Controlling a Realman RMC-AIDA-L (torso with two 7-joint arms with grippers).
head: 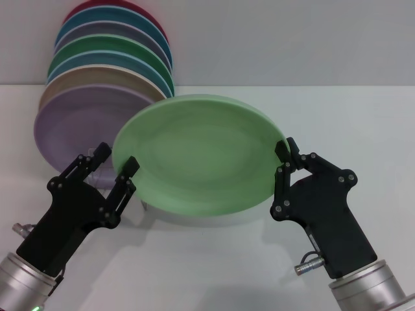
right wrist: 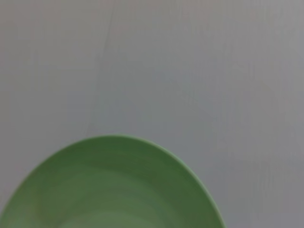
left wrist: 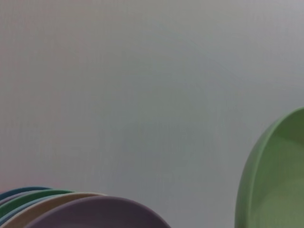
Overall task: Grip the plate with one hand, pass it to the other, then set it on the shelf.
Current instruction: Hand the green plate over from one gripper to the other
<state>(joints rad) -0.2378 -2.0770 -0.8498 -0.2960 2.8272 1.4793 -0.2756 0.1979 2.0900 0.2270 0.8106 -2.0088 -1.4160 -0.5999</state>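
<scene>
Plate (head: 198,155), plain light mint green and matte, hangs above the white table (head: 363,129) in the middle of the head view, tilted so its hollow face turns up and toward the camera, its long axis running left to right. Its far rim rides higher than the near rim. The right gripper (head: 284,155) reaches up from the lower right, its black jointed fingers (head: 283,188) pinched on the plate's right edge, silver wrist low in the corner. The left gripper (head: 115,162) slants up from the lower left with its two fingers spread apart, one fingertip just beside the plate's left rim; whether it touches cannot be told. Behind the left gripper a row of coloured plates (head: 104,84) stands on edge, a lilac-purple plate (head: 71,129) nearest. Clear legs of the shelf (head: 97,173) peek out below them. The left wrist view shows the plate's rim edge-on at one side and the row's tops low down; the right wrist view shows its curved rim.
</scene>
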